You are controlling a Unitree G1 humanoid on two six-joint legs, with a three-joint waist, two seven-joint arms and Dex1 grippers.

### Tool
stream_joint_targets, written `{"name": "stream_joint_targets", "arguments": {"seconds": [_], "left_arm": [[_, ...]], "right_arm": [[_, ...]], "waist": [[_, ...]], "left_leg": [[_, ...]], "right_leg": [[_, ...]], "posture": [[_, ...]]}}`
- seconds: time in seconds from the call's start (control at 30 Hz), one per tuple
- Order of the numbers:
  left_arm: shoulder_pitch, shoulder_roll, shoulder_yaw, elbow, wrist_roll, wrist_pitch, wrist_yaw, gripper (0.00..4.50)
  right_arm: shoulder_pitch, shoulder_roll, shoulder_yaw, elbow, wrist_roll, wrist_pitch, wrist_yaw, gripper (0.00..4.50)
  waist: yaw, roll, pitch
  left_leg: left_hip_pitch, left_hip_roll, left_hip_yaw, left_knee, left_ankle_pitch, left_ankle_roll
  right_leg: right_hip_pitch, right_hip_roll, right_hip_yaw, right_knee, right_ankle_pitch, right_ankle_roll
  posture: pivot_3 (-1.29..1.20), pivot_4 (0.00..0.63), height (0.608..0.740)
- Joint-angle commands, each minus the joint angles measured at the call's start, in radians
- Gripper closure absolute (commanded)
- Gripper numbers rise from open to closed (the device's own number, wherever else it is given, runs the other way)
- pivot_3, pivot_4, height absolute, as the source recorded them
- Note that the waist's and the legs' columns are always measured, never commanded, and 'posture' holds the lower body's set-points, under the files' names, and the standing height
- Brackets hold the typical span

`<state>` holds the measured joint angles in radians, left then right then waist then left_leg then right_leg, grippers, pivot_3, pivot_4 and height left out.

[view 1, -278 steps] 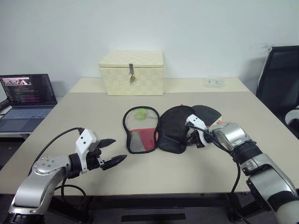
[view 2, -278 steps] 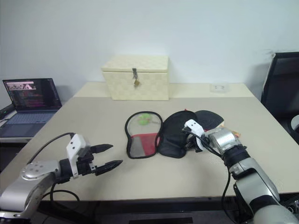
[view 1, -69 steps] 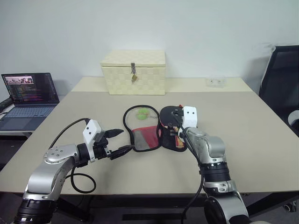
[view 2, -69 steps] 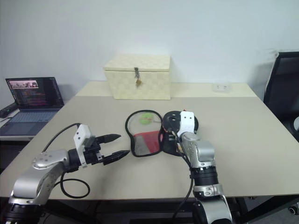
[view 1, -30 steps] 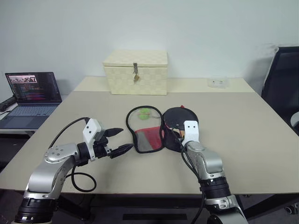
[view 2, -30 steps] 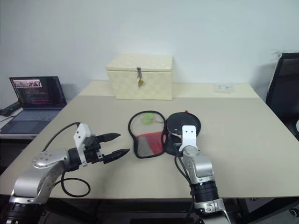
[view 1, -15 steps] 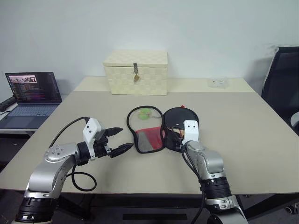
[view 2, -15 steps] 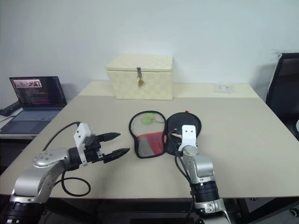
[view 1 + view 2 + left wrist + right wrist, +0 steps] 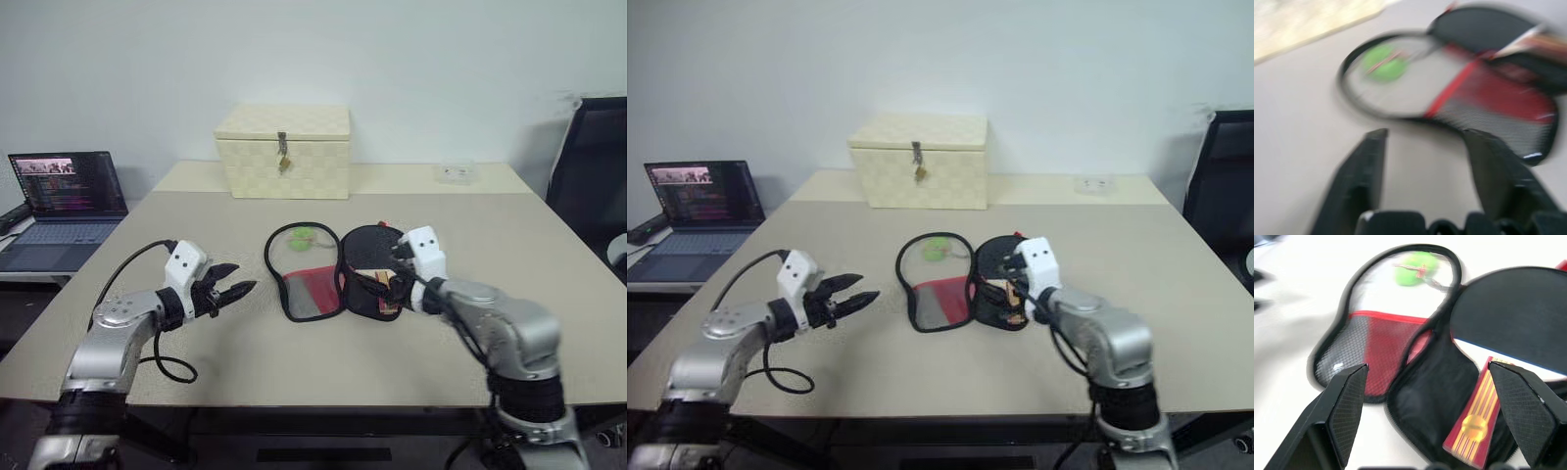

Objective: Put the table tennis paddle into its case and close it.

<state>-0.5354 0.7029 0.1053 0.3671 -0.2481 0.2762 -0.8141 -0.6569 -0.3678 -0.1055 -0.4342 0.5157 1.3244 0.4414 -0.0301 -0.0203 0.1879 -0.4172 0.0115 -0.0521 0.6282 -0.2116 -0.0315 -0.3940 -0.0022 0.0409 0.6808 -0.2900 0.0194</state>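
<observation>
- Paddle (image 9: 1508, 328) lies in the right half of the opened case (image 9: 328, 279) near the middle of the table (image 9: 549, 264), black face up, its striped wooden handle pointing toward the near edge and resting over the case's lower lip.
- Case is spread flat in two halves: the mesh-and-red lid half to the left, with a small green charm (image 9: 297, 235) inside its upper loop, and the black half under the paddle to the right.
- Right gripper (image 9: 1435, 391) hangs just above the handle end, fingers spread wide and holding nothing; it is plainly the nearer arm.
- Left gripper (image 9: 227, 292) hovers over bare table, a short way from the lid half's left edge, pointing toward it, fingers part-way open and empty.
- Judged from this, the coming move turns on folding the left lid half rightward over the paddle, whose long axis runs from far edge to near edge.
- Count: one paddle, one case, one charm, two grippers.
- Beyond, a cream latched box (image 9: 284, 150) sits at the table's far edge and a laptop (image 9: 61, 201) on a side desk to the left.
</observation>
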Motion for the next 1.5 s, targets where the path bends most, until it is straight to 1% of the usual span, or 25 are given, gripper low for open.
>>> {"name": "stream_joint_targets", "arguments": {"seconds": [0.03, 0.13, 0.23, 0.37, 0.57, 0.77, 0.93, 1.13, 1.3, 1.47, 1.5], "left_arm": [[-0.104, -0.019, -0.034, 0.18, 0.082, -0.098, 0.038, 3.37], [-0.185, -0.052, -0.065, 0.355, 0.124, -0.172, 0.025, 4.43], [-0.248, -0.088, -0.091, 0.499, 0.162, -0.254, 0.012, 4.47], [-0.345, -0.15, -0.123, 0.684, 0.224, -0.343, 0.036, 4.47], [-0.447, -0.237, -0.125, 0.829, 0.256, -0.406, 0.048, 4.47], [-0.553, -0.333, -0.13, 0.859, 0.274, -0.441, 0.008, 4.47], [-0.661, -0.426, -0.124, 0.833, 0.247, -0.47, -0.075, 4.47], [-0.722, -0.497, -0.129, 0.836, 0.251, -0.49, -0.112, 4.47], [-0.696, -0.484, -0.122, 0.849, 0.261, -0.495, -0.102, 4.47], [-0.634, -0.422, -0.088, 0.8, 0.22, -0.495, -0.152, 4.47], [-0.615, -0.406, -0.078, 0.776, 0.206, -0.489, -0.172, 4.49]], "right_arm": [[-0.002, -0.044, -0.035, -0.07, 0.089, 0.017, 0.065, 0.2], [0.015, -0.081, -0.029, -0.085, 0.109, 0.015, 0.078, 0.2], [0.021, -0.093, -0.027, -0.086, 0.114, 0.006, 0.062, 0.2], [0.029, -0.093, -0.033, -0.084, 0.113, 0.0, 0.035, 0.2], [0.04, -0.1, -0.034, -0.077, 0.1, -0.016, 0.006, 0.2], [0.056, -0.119, -0.058, -0.077, 0.106, -0.019, -0.01, 0.2], [0.061, -0.171, -0.12, -0.057, 0.116, -0.004, -0.006, 0.2], [0.06, -0.225, -0.147, -0.005, 0.094, -0.021, -0.013, 0.2], [0.032, -0.225, -0.143, 0.074, 0.061, -0.045, -0.052, 0.2], [-0.025, -0.174, -0.105, 0.232, 0.008, -0.099, -0.094, 0.2], [-0.042, -0.158, -0.098, 0.278, -0.006, -0.117, -0.104, 0.1]], "waist": [[-0.001, 0.0, 0.0], [-0.002, 0.0, 0.0], [-0.003, 0.0, 0.0], [-0.001, 0.0, 0.0], [0.002, -0.001, 0.0], [0.002, -0.001, 0.0], [0.002, -0.002, 0.0], [-0.001, -0.001, 0.0], [-0.012, -0.001, 0.0], [-0.023, -0.001, 0.0], [-0.022, -0.001, 0.0]], "left_leg": [[0.0, 0.0, 0.0, 0.0, 0.0, 0.0], [0.0, 0.0, 0.0, 0.0, 0.0, 0.0], [-0.001, 0.0, 0.001, 0.0, 0.0, 0.0], [-0.001, -0.001, 0.0, 0.001, 0.0, 0.0], [-0.002, -0.002, 0.0, 0.001, 0.0, 0.0], [-0.003, -0.002, 0.0, 0.001, 0.0, 0.0], [-0.005, -0.002, -0.001, 0.001, 0.0, 0.0], [-0.005, -0.004, -0.001, 0.001, 0.0, 0.0], [-0.003, -0.003, 0.001, 0.001, 0.0, 0.0], [-0.002, -0.003, 0.002, 0.001, 0.0, 0.0], [-0.002, -0.002, 0.002, 0.001, 0.0, 0.0]], "right_leg": [[0.0, 0.0, 0.0, 0.0, 0.0, 0.0], [0.0, 0.0, 0.0, 0.0, 0.0, 0.0], [0.0, 0.0, 0.001, 0.0, 0.0, 0.0], [-0.001, 0.0, 0.0, 0.001, 0.0, 0.0], [0.0, 0.0, 0.0, 0.001, 0.0, 0.001], [-0.001, 0.0, -0.001, 0.001, 0.0, 0.001], [-0.002, 0.0, -0.001, 0.001, 0.0, 0.001], [-0.002, 0.0, 0.0, 0.0, 0.0, 0.001], [-0.003, 0.002, 0.001, 0.002, 0.0, 0.001], [-0.002, 0.003, 0.002, 0.002, 0.0, 0.001], [-0.002, 0.003, 0.003, 0.003, 0.0, 0.001]], "posture": [[0.0, 0.15, 0.74], [0.0, 0.15, 0.74], [0.0, 0.15, 0.74], [0.0, 0.15, 0.74], [0.0, 0.15, 0.74], [0.0, 0.15, 0.74], [0.0, 0.15, 0.74], [0.0, 0.15, 0.74], [0.0, 0.15, 0.74], [0.0, 0.15, 0.74], [0.0, 0.15, 0.74]]}}
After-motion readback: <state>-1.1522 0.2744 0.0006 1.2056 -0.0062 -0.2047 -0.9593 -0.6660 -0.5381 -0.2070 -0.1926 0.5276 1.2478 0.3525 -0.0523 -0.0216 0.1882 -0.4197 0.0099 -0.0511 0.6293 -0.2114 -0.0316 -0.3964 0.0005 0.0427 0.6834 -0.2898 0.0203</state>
